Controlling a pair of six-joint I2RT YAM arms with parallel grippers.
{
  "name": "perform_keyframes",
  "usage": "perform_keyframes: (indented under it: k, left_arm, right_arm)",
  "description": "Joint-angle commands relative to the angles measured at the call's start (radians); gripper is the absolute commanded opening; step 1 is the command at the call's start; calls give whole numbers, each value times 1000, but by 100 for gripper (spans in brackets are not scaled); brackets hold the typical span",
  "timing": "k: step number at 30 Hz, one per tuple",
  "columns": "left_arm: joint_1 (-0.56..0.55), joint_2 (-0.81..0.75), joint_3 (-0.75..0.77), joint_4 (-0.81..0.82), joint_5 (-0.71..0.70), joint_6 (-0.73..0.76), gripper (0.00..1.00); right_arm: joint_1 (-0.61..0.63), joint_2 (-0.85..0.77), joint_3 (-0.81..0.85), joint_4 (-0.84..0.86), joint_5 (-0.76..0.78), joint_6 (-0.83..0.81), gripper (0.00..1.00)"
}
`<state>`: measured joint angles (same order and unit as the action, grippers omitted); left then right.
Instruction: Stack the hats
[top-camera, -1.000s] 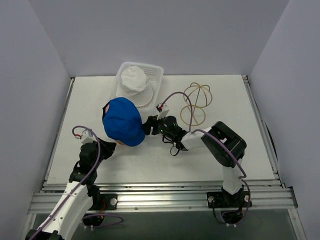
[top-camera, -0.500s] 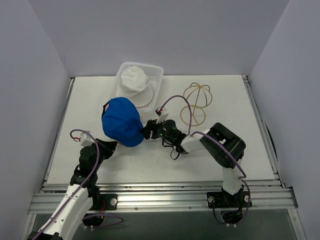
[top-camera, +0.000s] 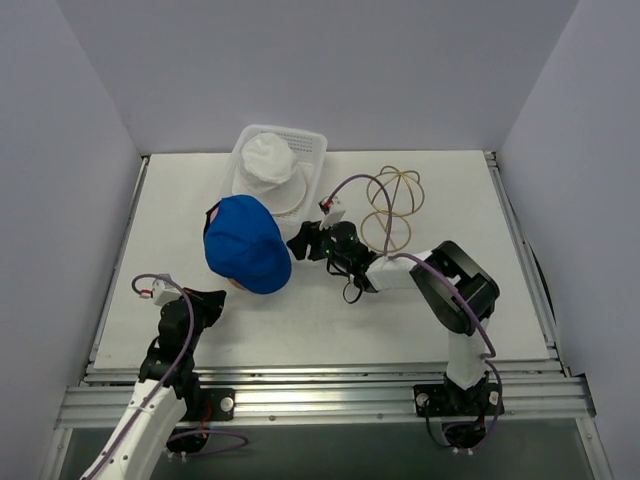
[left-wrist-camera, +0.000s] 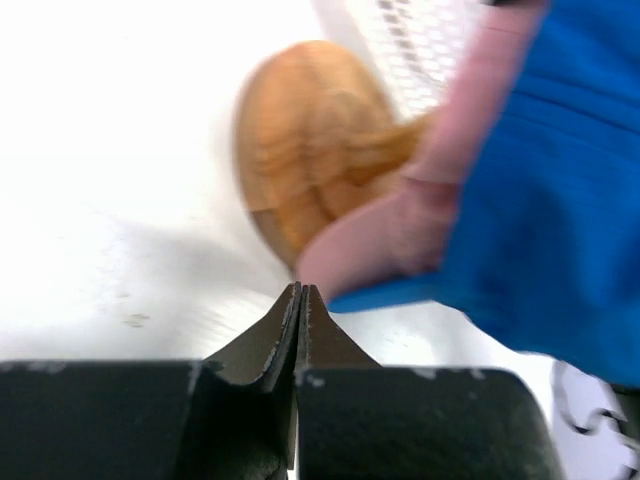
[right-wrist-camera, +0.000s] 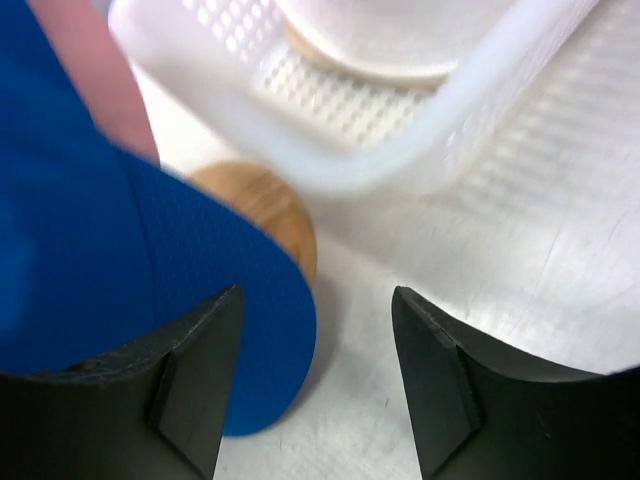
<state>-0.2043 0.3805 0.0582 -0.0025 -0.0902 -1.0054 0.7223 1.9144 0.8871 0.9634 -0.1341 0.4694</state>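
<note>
Blue cap beside basket; beige hat inside.

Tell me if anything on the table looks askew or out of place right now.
The blue cap sits off-centre over the pink cap, whose edge pokes out from under it above a wooden form. The off-white hat lies apart, in the white mesh basket, not on the stack.
</note>
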Motion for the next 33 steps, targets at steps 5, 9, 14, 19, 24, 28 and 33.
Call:
perform_keyframes:
  k: [5, 9, 14, 19, 24, 28, 33]
  left_arm:
    - [0, 168, 104, -33, -134, -68, 2]
    - [3, 302, 117, 70, -112, -70, 2]
    - [6, 383, 112, 188, -91, -62, 2]
    - [8, 402, 115, 216, -88, -58, 2]
    - [6, 367, 127, 173, -126, -36, 2]
    - [9, 363, 138, 160, -138, -35, 3]
    - [9, 418, 131, 208, -112, -39, 2]
  right_arm:
    - [-53, 72, 185, -77, 2, -41, 56]
    - [-69, 146, 249, -89, -33, -67, 56]
    - [-83, 204, 280, -66, -107, -110, 56]
    - [-80, 204, 253, -39, -110, -115, 56]
    - [-78, 160, 185, 17, -87, -117, 56]
    - [-80, 140, 153, 41, -64, -124, 49]
    - [-78, 204, 184, 51, -96, -153, 31]
